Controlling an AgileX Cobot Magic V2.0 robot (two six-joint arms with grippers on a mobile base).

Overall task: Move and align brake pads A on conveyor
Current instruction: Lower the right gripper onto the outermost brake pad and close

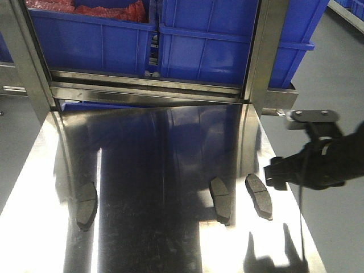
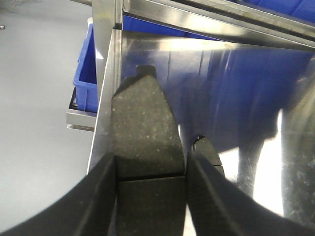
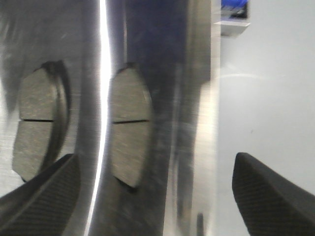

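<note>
step: reach for brake pad [image 3: 129,125] lying near surface [image 1: 170,148] right edge | right jaws: released wide, pad at 10 o'clock of gap | left jaws: clenched on second pad [image 2: 142,132] | do: centre first, close across width | conveyor: unseen

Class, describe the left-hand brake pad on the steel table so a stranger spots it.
Find the shiny steel table in front of the blue bins. On it, this brake pad lies alone near the left edge, while the other two pads sit paired at right.
</note>
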